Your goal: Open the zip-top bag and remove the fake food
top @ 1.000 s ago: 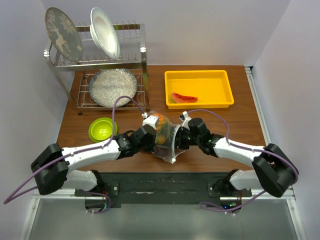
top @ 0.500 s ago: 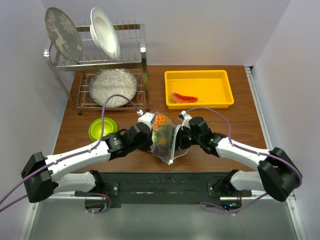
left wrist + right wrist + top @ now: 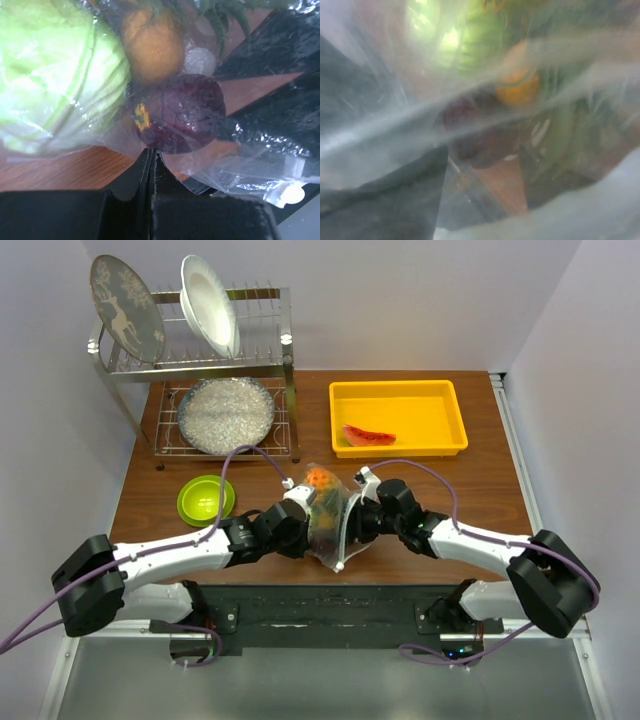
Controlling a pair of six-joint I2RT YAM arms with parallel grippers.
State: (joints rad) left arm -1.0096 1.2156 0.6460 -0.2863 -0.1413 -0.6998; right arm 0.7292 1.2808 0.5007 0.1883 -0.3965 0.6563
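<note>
The zip-top bag (image 3: 330,525) hangs upright between my two grippers near the table's front edge. The left gripper (image 3: 306,530) is shut, pinching the bag's clear film (image 3: 150,150). Through that film I see fake food: a dark purple-red ball (image 3: 177,112), an orange pineapple (image 3: 152,42) and a pale green cabbage. The right gripper (image 3: 353,523) presses into the bag's other side. Its view is blurred by plastic, and its jaws (image 3: 482,155) stand apart with the dark ball (image 3: 480,135) at their tips. A red watermelon slice (image 3: 368,436) lies in the yellow tray (image 3: 445,400).
A lime-green bowl (image 3: 205,498) sits left of the bag. A metal dish rack (image 3: 215,370) with plates stands at the back left. Both forearms stretch low along the front edge.
The left arm's elbow swung outward and came back, and its gripper sits slightly lower and nearer the front. The bag stays pinched and has tilted a little. The right arm has barely moved.
</note>
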